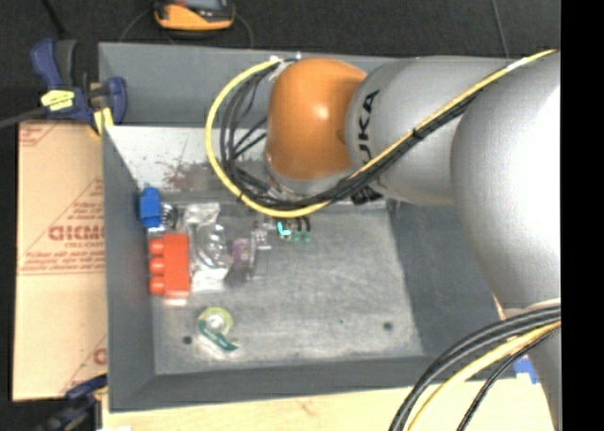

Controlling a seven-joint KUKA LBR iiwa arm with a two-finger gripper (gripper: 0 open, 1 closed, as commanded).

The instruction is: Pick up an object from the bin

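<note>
My gripper (253, 248) reaches down from under the arm's wrist into the left middle of the bin. Its lower end is at the right edge of a crumpled clear plastic packet (209, 242); whether it touches the packet I cannot tell. To the left of the packet lies an orange-red block (168, 266) with rounded lobes. A small blue thing (149, 207) lies just behind the block, near the bin's left wall. Towards the front, a small green and white tape roll (217, 327) lies apart from the gripper.
The arm and its orange wrist cover hang over the back and right of the bin and hide what lies beneath them. The bin's loose things are grouped along the left side; bare grey floor shows at the middle and front right.
</note>
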